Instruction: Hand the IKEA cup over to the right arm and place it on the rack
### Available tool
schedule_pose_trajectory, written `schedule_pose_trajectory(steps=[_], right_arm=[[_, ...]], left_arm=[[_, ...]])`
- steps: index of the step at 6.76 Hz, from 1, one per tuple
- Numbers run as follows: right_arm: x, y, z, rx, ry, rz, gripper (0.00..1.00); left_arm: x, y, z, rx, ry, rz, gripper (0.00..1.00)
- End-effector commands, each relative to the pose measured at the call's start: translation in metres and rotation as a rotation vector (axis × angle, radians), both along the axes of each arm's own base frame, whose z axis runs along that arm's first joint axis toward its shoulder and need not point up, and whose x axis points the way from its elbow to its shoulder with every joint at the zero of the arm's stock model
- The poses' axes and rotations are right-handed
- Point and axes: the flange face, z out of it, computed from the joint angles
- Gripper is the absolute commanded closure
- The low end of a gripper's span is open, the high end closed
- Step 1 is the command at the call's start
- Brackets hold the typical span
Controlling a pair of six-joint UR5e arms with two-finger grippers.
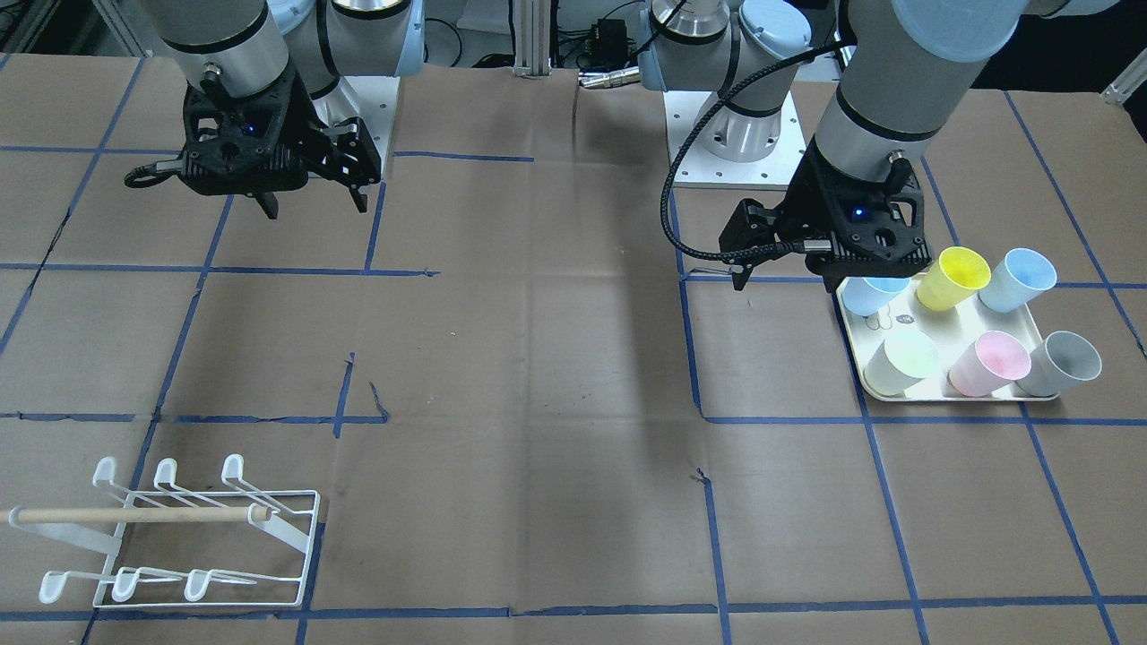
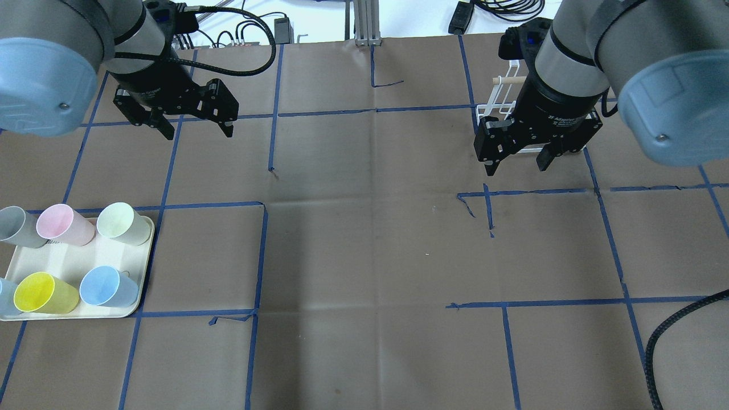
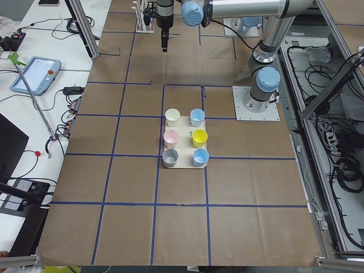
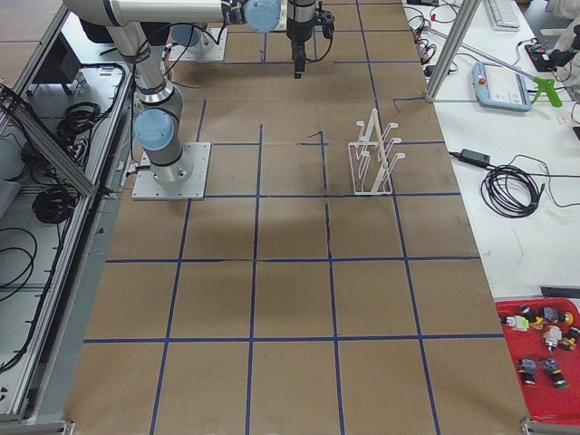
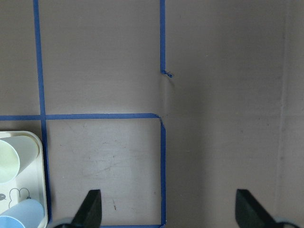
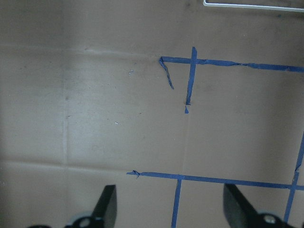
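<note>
Closest to the front camera, bottom left, sits the small white wire rack (image 1: 224, 493) with two rows of hooked prongs and a light wooden dowel (image 1: 134, 515) across it, on the brown paper-covered table (image 1: 538, 403). The overhead view mostly hides the rack behind the right arm (image 2: 569, 62), and the right wrist cam only catches a sliver of white wire at its top edge. The right-side camera is the one showing it standing upright.

Moving right, the black two-finger right gripper (image 1: 315, 204) hangs over bare table near the robot's base, fingers spread, gripping nothing. The black left gripper (image 2: 199, 132) with the thick braided cable is spread wide too. Its wrist cam shows both fingertips with just paper and blue tape between them.

Far right in the front view is the cream rectangular tray (image 1: 950, 396) with six upright plastic cups (image 1: 954, 278), in two rows of three. Back row is pale blue, yellow and light blue, front row is pale green, pink and grey. From the front, the left gripper covers part of that first pale blue cup, while the left-side camera shows all six clearly. The left wrist cam also picks up a little line drawing (image 5: 16, 194) on the tray floor.

Only the right-side view shows a red tray (image 4: 544, 403) of small bits off the table's corner
</note>
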Motion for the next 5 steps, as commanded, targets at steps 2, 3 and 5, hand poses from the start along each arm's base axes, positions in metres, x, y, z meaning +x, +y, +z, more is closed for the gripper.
schedule_pose_trajectory(steps=[2,3,5], right_arm=[[-0.0001,-0.0005,0.0007,-0.003,0.002,-0.007,0.01],[-0.0001,-0.0003,0.0000,-0.001,0.002,-0.007,0.01],[0.0000,-0.0002,-0.0008,0.000,0.000,-0.007,0.01]], left_arm=[[0.0017,-0.0007,0.0019,-0.004,0.000,0.002,0.00],[0.0017,-0.0020,0.0018,-0.004,0.000,0.002,0.00],[0.0026,-0.0043,0.0024,-0.005,0.000,0.005,0.00]])
